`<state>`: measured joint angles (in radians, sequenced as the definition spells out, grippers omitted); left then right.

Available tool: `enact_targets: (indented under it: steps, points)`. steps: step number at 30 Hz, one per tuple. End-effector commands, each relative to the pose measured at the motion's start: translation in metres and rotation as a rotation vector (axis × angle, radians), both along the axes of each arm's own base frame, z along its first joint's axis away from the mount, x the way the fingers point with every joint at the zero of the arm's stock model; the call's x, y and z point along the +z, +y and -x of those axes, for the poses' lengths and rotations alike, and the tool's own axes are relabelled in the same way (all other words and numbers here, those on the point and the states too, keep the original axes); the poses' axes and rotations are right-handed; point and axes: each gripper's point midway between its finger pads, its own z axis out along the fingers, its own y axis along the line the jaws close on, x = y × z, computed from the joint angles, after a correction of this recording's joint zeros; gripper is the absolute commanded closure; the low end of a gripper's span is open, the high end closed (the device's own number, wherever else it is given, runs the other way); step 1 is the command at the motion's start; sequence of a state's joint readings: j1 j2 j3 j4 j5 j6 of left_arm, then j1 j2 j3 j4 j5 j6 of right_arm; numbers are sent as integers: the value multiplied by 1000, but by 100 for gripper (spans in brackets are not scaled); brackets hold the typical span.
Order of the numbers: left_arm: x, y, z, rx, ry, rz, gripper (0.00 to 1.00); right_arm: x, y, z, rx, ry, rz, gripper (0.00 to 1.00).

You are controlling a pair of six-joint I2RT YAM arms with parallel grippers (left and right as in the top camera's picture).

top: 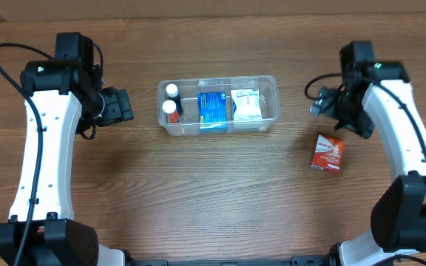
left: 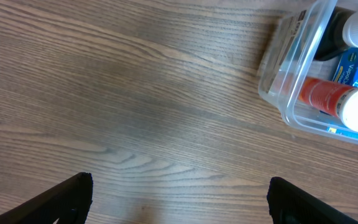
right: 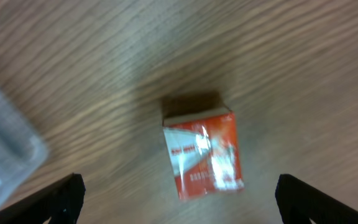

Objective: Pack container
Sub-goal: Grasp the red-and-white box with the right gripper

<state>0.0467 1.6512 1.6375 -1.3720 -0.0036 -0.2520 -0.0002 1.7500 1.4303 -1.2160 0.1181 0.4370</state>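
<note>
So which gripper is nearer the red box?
Right. The right gripper hovers open close to the red box; the left gripper is across the table, past the clear container.

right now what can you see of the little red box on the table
The small red-orange cardboard box with white print lies flat on the brown wooden table, slightly skewed. Its glossy face catches light; the text is too blurred to read. It sits apart from the clear plastic rectangular container, to its right in the overhead view. The open right end effector does not touch it.
</note>
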Motion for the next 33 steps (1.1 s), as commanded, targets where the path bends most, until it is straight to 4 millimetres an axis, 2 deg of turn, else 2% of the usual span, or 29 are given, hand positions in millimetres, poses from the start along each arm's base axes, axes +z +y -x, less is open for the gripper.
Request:
enact_targets:
  steps: [1, 8, 20, 23, 26, 33]
  points:
    - [5, 3, 2, -13, -16, -11, 9, -36, 2, 18, 21, 44, -14, 0]
    - [5, 3, 2, -13, -16, -11, 9, -79, -2, 34, 82, 62, -10, 0]
    - [5, 3, 2, -13, -16, -11, 9, -111, -3, 40, 136, 25, -2, 0]
    - [5, 3, 2, -13, -17, -11, 9, -111, -3, 38, 136, 16, -2, 8]
    - [5, 3, 2, -13, -16, -11, 9, -111, -3, 36, 136, 9, -2, 27]
    - [5, 3, 2, -13, -13, -11, 9, -107, -3, 33, 136, 0, -1, 29]
